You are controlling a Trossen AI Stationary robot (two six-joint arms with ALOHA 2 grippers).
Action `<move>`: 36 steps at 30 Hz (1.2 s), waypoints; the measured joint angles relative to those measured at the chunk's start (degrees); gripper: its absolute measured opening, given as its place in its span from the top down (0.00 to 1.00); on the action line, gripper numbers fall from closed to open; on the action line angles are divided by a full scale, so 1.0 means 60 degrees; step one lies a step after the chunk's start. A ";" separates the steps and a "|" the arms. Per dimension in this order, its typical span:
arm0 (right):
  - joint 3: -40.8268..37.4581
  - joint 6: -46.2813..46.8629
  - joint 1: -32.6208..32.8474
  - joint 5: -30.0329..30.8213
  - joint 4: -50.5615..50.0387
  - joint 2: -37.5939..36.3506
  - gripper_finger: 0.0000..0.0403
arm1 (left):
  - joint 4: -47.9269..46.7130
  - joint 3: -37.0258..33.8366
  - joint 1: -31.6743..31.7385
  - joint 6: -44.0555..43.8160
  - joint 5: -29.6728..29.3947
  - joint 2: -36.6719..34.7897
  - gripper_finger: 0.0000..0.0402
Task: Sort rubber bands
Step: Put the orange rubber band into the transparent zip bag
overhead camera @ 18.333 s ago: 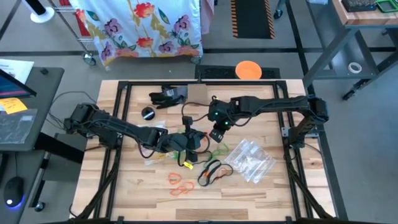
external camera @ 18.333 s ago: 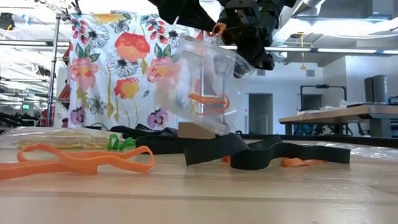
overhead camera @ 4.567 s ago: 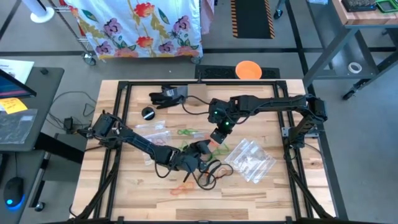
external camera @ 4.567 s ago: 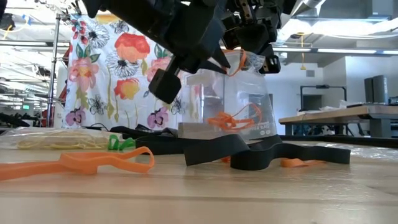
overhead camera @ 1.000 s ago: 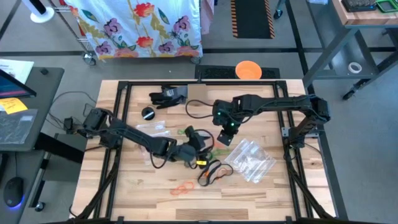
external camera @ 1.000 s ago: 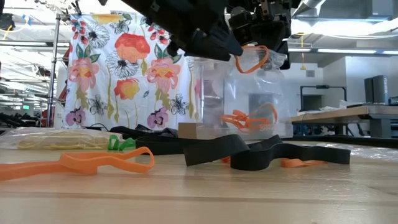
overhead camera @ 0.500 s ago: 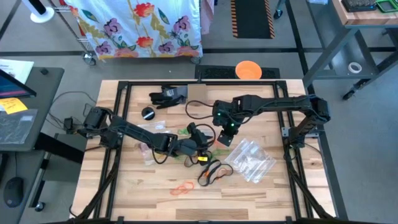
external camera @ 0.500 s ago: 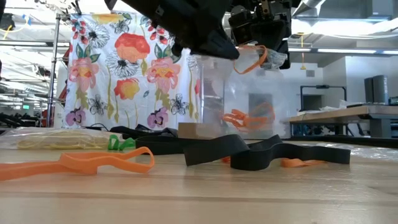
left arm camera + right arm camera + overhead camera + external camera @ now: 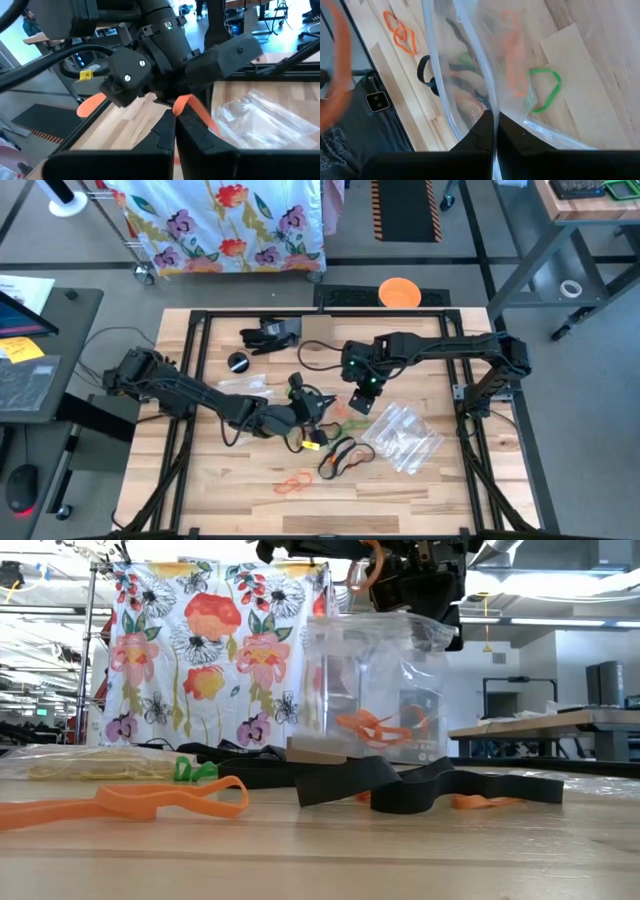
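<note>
Above wood table, left pincer has pinched orange band; right pincer stays clamped on bag.

Wooden table, black frame. Floral cloth on rack, upper left of high view. Orange disc on floor, top centre. Clear zip bags right of centre. Keyboard and mouse far left.

Orange rubber bands are showing through the clear bag, black bands and a green one are lying on the pale wood table, and a white floral cloth is hanging behind.
</note>
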 joint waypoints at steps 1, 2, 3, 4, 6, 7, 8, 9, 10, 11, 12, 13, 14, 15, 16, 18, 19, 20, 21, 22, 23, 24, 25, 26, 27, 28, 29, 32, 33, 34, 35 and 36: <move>0.0000 -0.0004 0.0000 0.0000 0.0054 0.0000 0.99 | 0.0097 -0.0004 0.0029 0.0065 0.0011 0.0025 1.00; 0.0000 0.0011 0.0000 0.0000 0.0086 0.0000 0.99 | 0.0220 -0.0004 0.0068 0.0128 0.0051 0.0070 1.00; 0.0000 0.0053 0.0000 0.0000 0.0092 0.0000 0.99 | 0.0333 -0.0004 0.0129 0.0193 0.0111 0.0107 1.00; 0.0000 0.0066 0.0000 -0.0002 0.0100 0.0000 0.99 | 0.0406 -0.0004 0.0181 0.0221 0.0165 0.0157 1.00; 0.0000 0.0069 0.0054 0.0000 0.0104 0.0000 0.99 | 0.0463 -0.0010 0.0292 0.0225 0.0273 0.0232 1.00; 0.0000 0.0066 0.0075 0.0000 0.0110 0.0000 0.99 | 0.0429 -0.0040 0.0343 0.0238 0.0293 0.0240 1.00; 0.0000 0.0069 0.0109 0.0000 0.0109 0.0000 0.99 | 0.0452 -0.0073 0.0412 0.0205 0.0339 0.0240 1.00; 0.0000 0.0069 0.0155 -0.0007 0.0125 0.0000 0.99 | 0.0585 -0.0127 0.0475 0.0128 0.0460 0.0240 1.00; 0.0000 0.0072 0.0199 -0.0034 0.0130 0.0000 0.99 | 0.0796 -0.0218 0.0542 0.0063 0.0669 0.0233 1.00; 0.0000 0.0073 0.0238 -0.0089 0.0144 0.0000 0.99 | 0.1024 -0.0326 0.0582 0.0026 0.0821 0.0233 1.00; 0.0000 0.0073 0.0271 -0.0170 0.0173 0.0000 0.99 | 0.1225 -0.0437 0.0615 0.0032 0.0910 0.0233 1.00; 0.0000 0.0078 0.0299 -0.0218 0.0208 0.0000 0.99 | 0.1435 -0.0536 0.0653 0.0088 0.0987 0.0233 1.00; 0.0000 0.0088 0.0324 -0.0231 0.0266 0.0000 0.99 | 0.1582 -0.0607 0.0687 0.0110 0.1045 0.0233 1.00; 0.0000 0.0095 0.0324 -0.0248 0.0332 0.0000 0.99 | 0.1643 -0.0652 0.0732 0.0096 0.1048 0.0233 1.00; 0.0000 0.0095 0.0321 -0.0248 0.0380 0.0000 0.99 | 0.1644 -0.0694 0.0773 0.0006 0.1058 0.0233 1.00; 0.0000 0.0198 0.0310 -0.0248 0.0365 0.0000 0.99 | 0.1627 -0.0808 0.0800 -0.0210 0.1065 0.0233 1.00; 0.0000 0.0279 0.0303 -0.0248 0.0369 0.0000 0.99 | 0.1674 -0.0876 0.0809 -0.0303 0.1133 0.0233 1.00; 0.0000 0.0309 0.0286 -0.0248 0.0365 0.0000 0.99 | 0.1752 -0.0932 0.0812 -0.0403 0.1321 0.0233 1.00; 0.0000 0.0313 0.0284 -0.0248 0.0369 0.0000 0.99 | 0.1928 -0.1001 0.0809 -0.0508 0.1580 0.0233 1.00; 0.0000 0.0314 0.0284 -0.0248 0.0365 0.0000 0.99 | 0.2021 -0.1070 0.0798 -0.0610 0.1733 0.0233 1.00; 0.0000 0.0317 0.0280 -0.0248 0.0365 0.0000 0.99 | 0.2057 -0.1143 0.0789 -0.0692 0.1819 0.0233 1.00; 0.0000 0.0317 0.0277 -0.0248 0.0369 0.0000 0.99 | 0.2008 -0.1185 0.0783 -0.0765 0.1831 0.0233 1.00; 0.0000 0.0317 0.0274 -0.0251 0.0366 0.0000 0.99 | 0.1936 -0.1205 0.0785 -0.0823 0.1827 0.0237 1.00; 0.0000 0.0317 0.0277 -0.0251 0.0365 0.0000 0.99 | 0.1926 -0.1209 0.0794 -0.0883 0.1823 0.0237 1.00; 0.0000 0.0317 0.0277 -0.0249 0.0365 0.0000 0.99 | 0.1945 -0.1209 0.0805 -0.0912 0.1818 0.0237 1.00; 0.0000 0.0317 0.0275 -0.0249 0.0364 0.0000 0.99 | 0.1971 -0.1209 0.0809 -0.0954 0.1828 0.0237 1.00; 0.0000 0.0318 0.0271 -0.0248 0.0363 0.0000 0.99 | 0.1970 -0.1209 0.0809 -0.1024 0.1892 0.0238 1.00; 0.0000 0.0356 0.0230 -0.0252 0.0379 0.0000 0.99 | 0.2240 -0.1196 0.0777 -0.1151 0.2117 0.0577 1.00; 0.0000 0.0440 0.0213 -0.0251 0.0403 0.0000 0.99 | 0.2429 -0.1202 0.0772 -0.1129 0.2185 0.0751 1.00; 0.0000 0.0580 0.0176 -0.0250 0.0494 0.0000 0.99 | 0.2859 -0.1199 0.0776 -0.1129 0.2349 0.0965 1.00; 0.0000 0.0716 0.0144 -0.0253 0.0621 0.0000 0.99 | 0.3169 -0.1188 0.0801 -0.1069 0.2370 0.1161 1.00; 0.0000 0.0846 0.0118 -0.0248 0.0683 0.0000 0.99 | 0.3294 -0.1170 0.0828 -0.0933 0.2373 0.1320 1.00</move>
